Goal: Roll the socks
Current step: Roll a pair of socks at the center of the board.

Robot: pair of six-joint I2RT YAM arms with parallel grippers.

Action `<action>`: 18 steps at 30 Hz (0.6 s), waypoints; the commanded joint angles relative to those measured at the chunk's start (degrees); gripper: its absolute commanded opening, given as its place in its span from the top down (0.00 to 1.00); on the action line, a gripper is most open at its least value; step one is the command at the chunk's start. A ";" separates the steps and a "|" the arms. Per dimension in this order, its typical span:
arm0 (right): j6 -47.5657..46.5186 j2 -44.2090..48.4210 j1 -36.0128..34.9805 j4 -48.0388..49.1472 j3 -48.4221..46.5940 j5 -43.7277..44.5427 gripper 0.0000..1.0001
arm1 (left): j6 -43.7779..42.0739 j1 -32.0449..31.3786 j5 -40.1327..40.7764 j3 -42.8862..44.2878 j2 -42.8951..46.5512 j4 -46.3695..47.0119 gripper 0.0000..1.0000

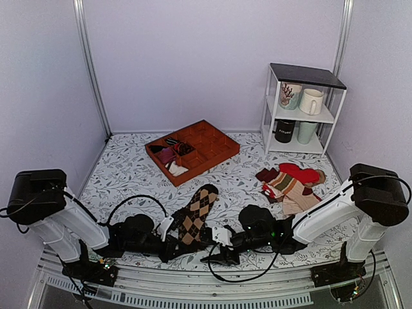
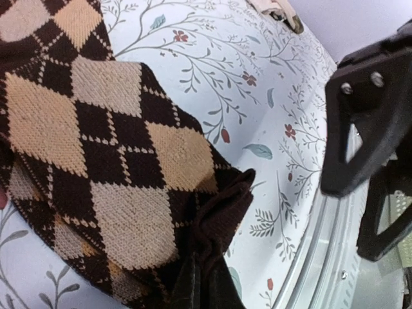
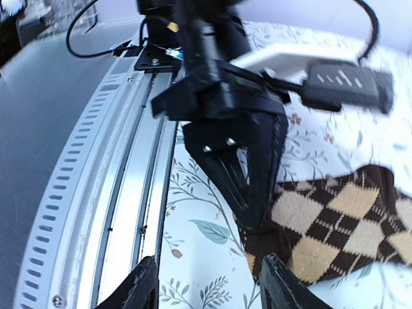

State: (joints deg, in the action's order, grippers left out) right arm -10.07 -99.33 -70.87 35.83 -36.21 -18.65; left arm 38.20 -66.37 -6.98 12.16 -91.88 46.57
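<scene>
The socks [image 1: 195,215], dark brown with tan argyle diamonds, lie flat on the floral tablecloth near the front edge. My left gripper [image 2: 203,290] is shut on the plain brown cuff at their near end, and the fabric bunches up between its fingers. In the right wrist view the same left gripper [image 3: 248,174] pinches the edge of the socks [image 3: 335,225]. My right gripper [image 3: 209,290] is open just beside that cuff, over bare cloth, with nothing between its fingers. It also shows in the top view [image 1: 217,254].
A wooden divided tray [image 1: 215,138] with small bundles stands at the back centre. A pile of red, striped and beige socks [image 1: 293,183] lies at the right. A white shelf with mugs [image 1: 301,109] stands behind it. A metal rail [image 3: 96,193] runs along the near edge.
</scene>
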 commanded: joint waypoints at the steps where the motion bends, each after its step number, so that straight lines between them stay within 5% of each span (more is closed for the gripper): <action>1: -15.33 -3.17 -1.72 1.60 -1.84 5.37 0.45 | 2.10 0.05 -0.27 -2.10 -2.09 -14.08 1.00; 18: -19.53 -11.76 -1.81 -7.24 -8.62 11.17 0.52 | 0.92 0.32 -1.17 -2.17 -3.73 -12.36 1.00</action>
State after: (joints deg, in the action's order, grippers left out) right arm -29.34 -108.47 -72.44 30.28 -43.18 -10.55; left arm 39.31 -66.22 -7.40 12.16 -92.07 46.72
